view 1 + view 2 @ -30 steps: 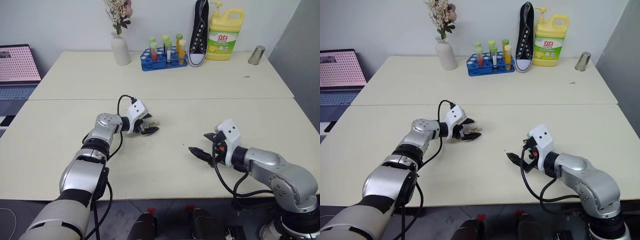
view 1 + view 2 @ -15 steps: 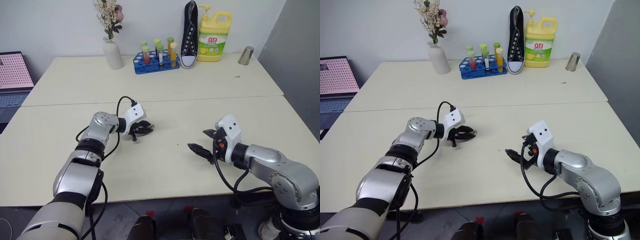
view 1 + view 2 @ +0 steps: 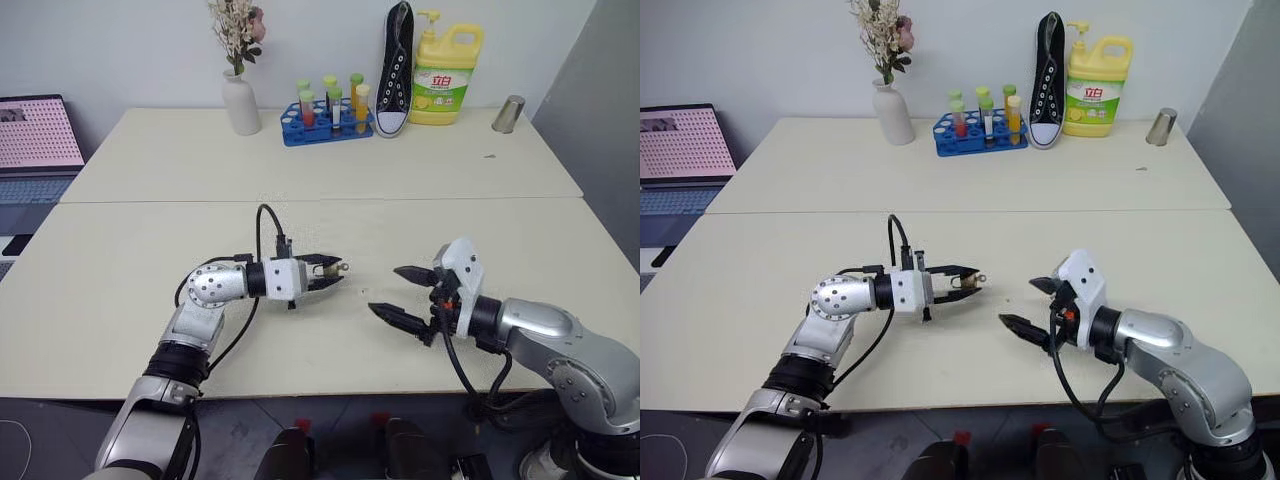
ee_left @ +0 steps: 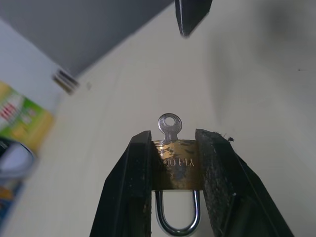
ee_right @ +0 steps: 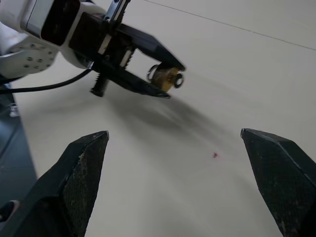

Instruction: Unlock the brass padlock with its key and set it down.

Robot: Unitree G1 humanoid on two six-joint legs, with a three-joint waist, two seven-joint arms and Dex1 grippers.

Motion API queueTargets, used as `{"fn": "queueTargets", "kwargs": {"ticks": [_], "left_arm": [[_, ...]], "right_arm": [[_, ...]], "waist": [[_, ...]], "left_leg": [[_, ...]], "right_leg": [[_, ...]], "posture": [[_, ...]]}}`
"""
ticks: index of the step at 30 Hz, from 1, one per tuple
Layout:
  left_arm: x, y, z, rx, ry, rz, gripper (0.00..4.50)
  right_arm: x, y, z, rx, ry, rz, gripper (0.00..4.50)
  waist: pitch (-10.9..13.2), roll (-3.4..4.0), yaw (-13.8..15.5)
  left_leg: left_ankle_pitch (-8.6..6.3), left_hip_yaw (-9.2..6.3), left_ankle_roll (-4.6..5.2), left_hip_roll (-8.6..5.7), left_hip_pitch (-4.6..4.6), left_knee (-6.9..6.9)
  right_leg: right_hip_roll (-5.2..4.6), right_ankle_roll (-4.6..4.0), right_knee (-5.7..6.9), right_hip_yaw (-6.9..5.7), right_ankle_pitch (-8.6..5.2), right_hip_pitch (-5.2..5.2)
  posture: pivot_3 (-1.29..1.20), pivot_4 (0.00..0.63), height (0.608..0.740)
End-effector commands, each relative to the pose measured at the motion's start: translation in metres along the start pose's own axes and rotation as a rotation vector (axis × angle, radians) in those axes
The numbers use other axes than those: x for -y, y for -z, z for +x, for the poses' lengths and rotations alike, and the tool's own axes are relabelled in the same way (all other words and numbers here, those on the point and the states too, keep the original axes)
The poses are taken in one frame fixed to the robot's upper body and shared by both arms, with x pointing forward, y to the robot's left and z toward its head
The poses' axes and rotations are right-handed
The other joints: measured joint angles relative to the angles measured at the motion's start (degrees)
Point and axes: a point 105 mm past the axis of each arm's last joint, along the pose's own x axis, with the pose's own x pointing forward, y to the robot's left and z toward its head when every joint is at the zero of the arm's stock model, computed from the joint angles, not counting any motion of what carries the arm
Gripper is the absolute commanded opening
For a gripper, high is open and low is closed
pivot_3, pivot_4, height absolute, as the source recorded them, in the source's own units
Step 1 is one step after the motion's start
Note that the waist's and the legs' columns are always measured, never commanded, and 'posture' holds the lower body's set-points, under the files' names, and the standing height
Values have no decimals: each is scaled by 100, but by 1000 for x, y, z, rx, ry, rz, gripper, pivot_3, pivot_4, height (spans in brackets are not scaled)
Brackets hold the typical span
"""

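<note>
Over a pale worktop (image 3: 150, 230) against a grey wall — padlock in hand.
Eye views: vase (image 3: 241, 102), tube rack (image 3: 325, 125), shoe (image 3: 397, 68), detergent jug (image 3: 448, 78), cup (image 3: 509, 113), laptop (image 3: 38, 135) at the far edge. Left wrist view: left end effector (image 4: 174, 168) clenched on the brass padlock (image 4: 176, 169), key (image 4: 169, 125) inserted. Right wrist view: right end effector (image 5: 182, 163) spread wide — empty.

Even, bright light falls on the bench (image 3: 420, 170), with soft shadows lying just under both arms. In the left wrist view the brass padlock (image 4: 177, 165) is sharp while everything behind it blurs. In the right wrist view a smeared shadow trails beside the left tool (image 5: 163, 79).
</note>
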Motion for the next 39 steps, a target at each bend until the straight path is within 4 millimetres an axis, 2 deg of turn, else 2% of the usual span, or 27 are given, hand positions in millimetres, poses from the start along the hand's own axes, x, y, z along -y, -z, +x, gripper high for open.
{"fn": "queueTargets", "kwargs": {"ticks": [1, 7, 21, 24, 34, 35, 39], "left_arm": [[0, -26, -5, 104, -10, 320, 973], [0, -33, -9, 144, -60, 404, 973], [2, -34, -9, 137, -56, 420, 973], [1, -36, -8, 146, -67, 415, 973], [1, -38, -7, 150, -67, 414, 973], [2, -38, -8, 148, -64, 416, 973], [4, -38, -8, 147, -56, 418, 973]], "right_arm": [[-6, -14, -1, 55, -51, -2, 4500], [-7, -19, 6, 78, -98, 75, 4500], [-9, -26, 17, 79, -185, 127, 4500], [-11, -24, 20, 63, -201, 125, 3882], [-11, -22, 23, 48, -208, 106, 240], [-11, -22, 23, 49, -209, 108, 12], [-11, -23, 22, 50, -212, 109, 0]], "waist": [[0, 0, -5], [0, -1, -5], [0, 0, -15], [0, 0, -14], [0, 0, -14], [0, 0, -14], [0, 0, -14]], "left_leg": [[0, 2, 0, -2, 1, 0], [0, 4, 1, -9, -1, -1], [-1, 3, 1, -9, -1, 0], [-1, 2, 2, -9, 0, -1], [-1, 1, 1, -9, -1, -1], [-1, 1, 1, -9, -1, -1], [-1, 1, 1, -8, -1, -1]], "right_leg": [[1, 0, 0, 0, 0, 0], [8, 0, -1, -2, 0, 0], [11, 0, 3, -3, 0, 0], [11, 0, 3, -4, 0, -1], [12, 0, 3, -5, 0, -1], [12, 0, 3, -5, 0, -1], [12, 0, 3, -5, 0, -1]], "posture": [[0, 150, 740], [0, 150, 740], [0, 150, 740], [0, 150, 740], [0, 150, 740], [0, 150, 740], [0, 150, 740]]}}
